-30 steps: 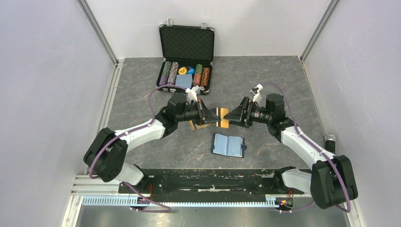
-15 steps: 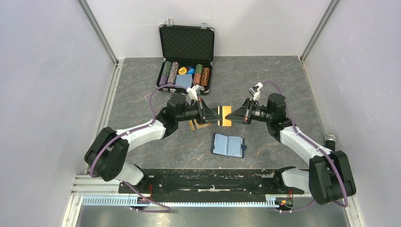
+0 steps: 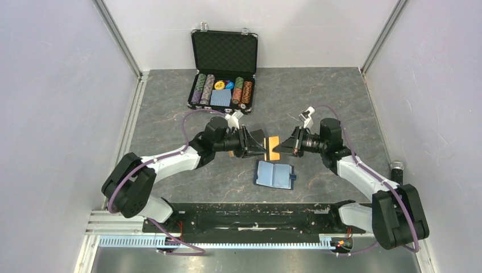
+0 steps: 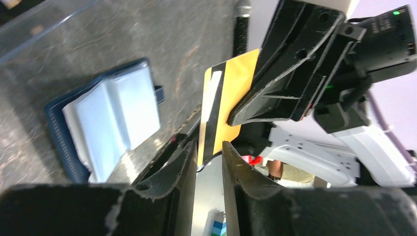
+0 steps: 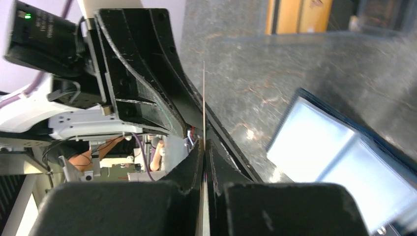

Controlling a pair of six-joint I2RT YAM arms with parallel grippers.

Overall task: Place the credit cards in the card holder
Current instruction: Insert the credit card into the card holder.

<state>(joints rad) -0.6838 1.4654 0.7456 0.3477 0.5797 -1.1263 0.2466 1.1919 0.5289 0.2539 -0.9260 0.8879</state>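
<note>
While right jaws clench the gold credit card (image 4: 231, 88), parted left jaws straddle its edge.

Gold card (image 3: 274, 148) between tips of left fingers (image 3: 254, 145) and right fingers (image 3: 285, 147); open card holder (image 3: 274, 174) on tabletop (image 3: 170, 114) just nearer; chip briefcase (image 3: 223, 68) at rear.

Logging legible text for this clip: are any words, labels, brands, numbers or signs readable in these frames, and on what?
Nothing can be read.
Gold card, held in the right claw: only a black stripe and a white strip, no print visible.
Poker chips in the black case: markings too small to read.
Card holder: no lettering visible.
</note>
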